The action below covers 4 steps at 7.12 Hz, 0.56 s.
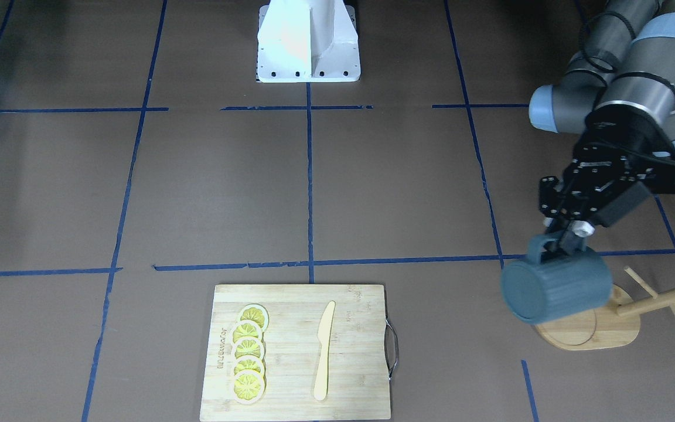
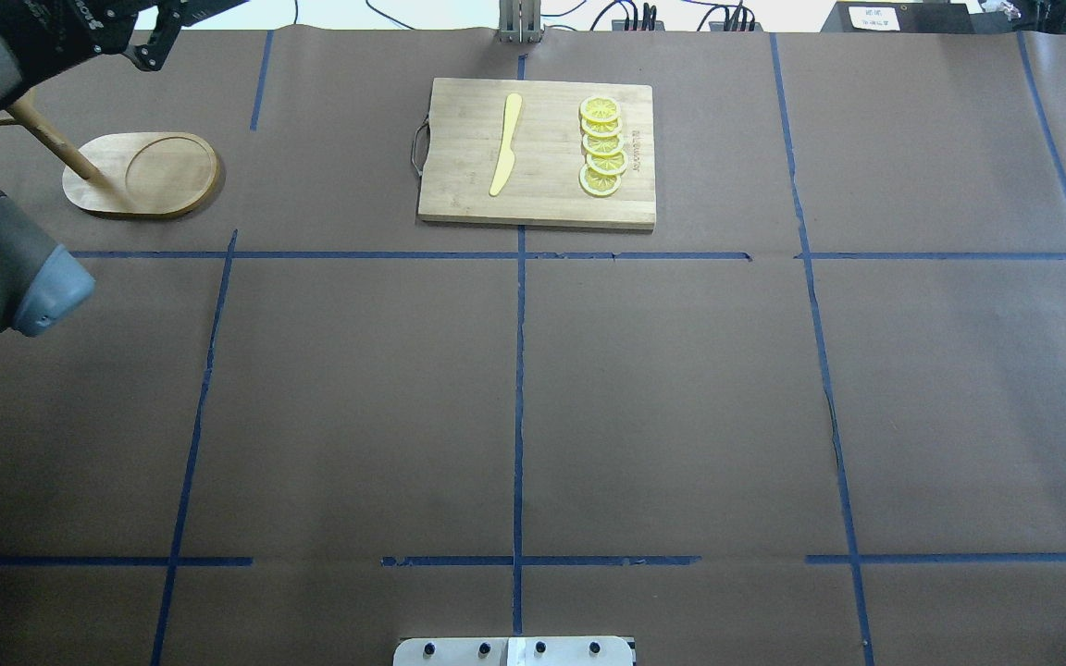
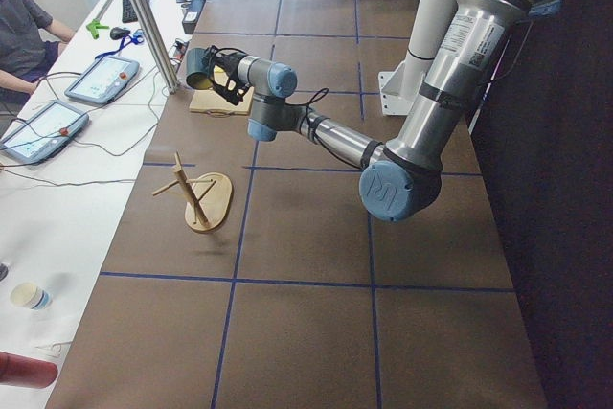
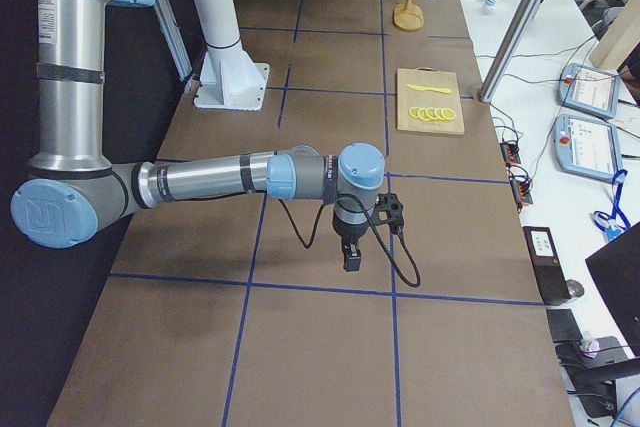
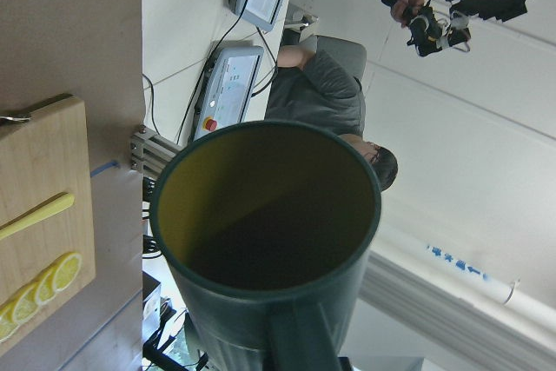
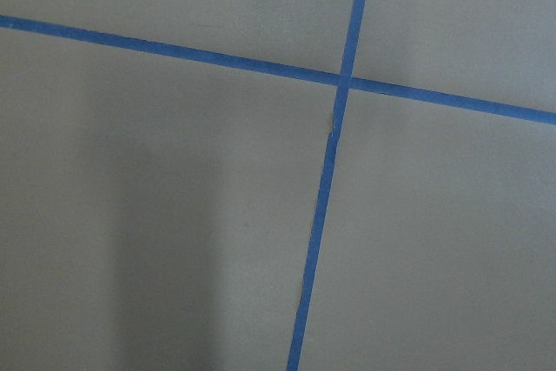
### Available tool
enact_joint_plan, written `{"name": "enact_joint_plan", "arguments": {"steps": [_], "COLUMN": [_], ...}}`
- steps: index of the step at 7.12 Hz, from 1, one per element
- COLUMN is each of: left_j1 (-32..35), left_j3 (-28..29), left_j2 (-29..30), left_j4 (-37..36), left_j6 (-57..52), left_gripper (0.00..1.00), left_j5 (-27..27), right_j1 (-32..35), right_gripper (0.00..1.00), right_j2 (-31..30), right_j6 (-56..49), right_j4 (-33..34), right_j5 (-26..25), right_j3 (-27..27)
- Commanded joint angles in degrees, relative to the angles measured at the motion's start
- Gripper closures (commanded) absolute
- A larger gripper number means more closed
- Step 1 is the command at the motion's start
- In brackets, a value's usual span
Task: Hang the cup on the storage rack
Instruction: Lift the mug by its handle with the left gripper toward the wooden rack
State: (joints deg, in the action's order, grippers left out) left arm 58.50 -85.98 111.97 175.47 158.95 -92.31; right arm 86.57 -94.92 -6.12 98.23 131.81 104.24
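My left gripper (image 1: 566, 234) is shut on the handle of the dark blue-grey cup (image 1: 557, 287). It holds the cup on its side in the air, over the near end of the storage rack's oval base (image 1: 598, 331). The cup's bottom faces the front camera. The left wrist view looks into the cup's yellow interior (image 5: 269, 215), with the handle at the bottom edge. The bamboo storage rack (image 3: 196, 198) stands upright with thin angled pegs, below the cup (image 3: 198, 66). Its base (image 2: 144, 176) shows in the overhead view, where the cup is out of view. My right gripper (image 4: 352, 247) hangs over bare table, and it is open.
A rectangular cutting board (image 1: 361, 351) with a metal handle carries lemon slices (image 1: 248, 354) and a yellow knife (image 1: 324, 351); it lies mid-table on the far side (image 2: 459, 194). The robot's white base (image 1: 308, 47) stands opposite. A seated person and tablets are beyond the table edge (image 3: 57, 112).
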Motion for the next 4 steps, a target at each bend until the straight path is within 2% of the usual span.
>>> {"name": "enact_joint_plan", "arguments": {"steps": [1,4], "left_j1": [3.45,4.69], "left_j3": [3.17,8.35], "left_j2": [-1.14,-2.27], "left_j4": [0.14,4.51], "left_j6": [5.65,10.3], "left_gripper": [0.99,0.99], "left_j5": [-0.06,-0.32], "right_j1": [0.0,0.0], "right_gripper": [0.0,0.0], "right_j2": [0.0,0.09], "right_j6": [0.06,0.06], "right_j4": [0.04,-0.05], "right_j5": [0.02,0.02], "right_j3": [0.09,0.18]}}
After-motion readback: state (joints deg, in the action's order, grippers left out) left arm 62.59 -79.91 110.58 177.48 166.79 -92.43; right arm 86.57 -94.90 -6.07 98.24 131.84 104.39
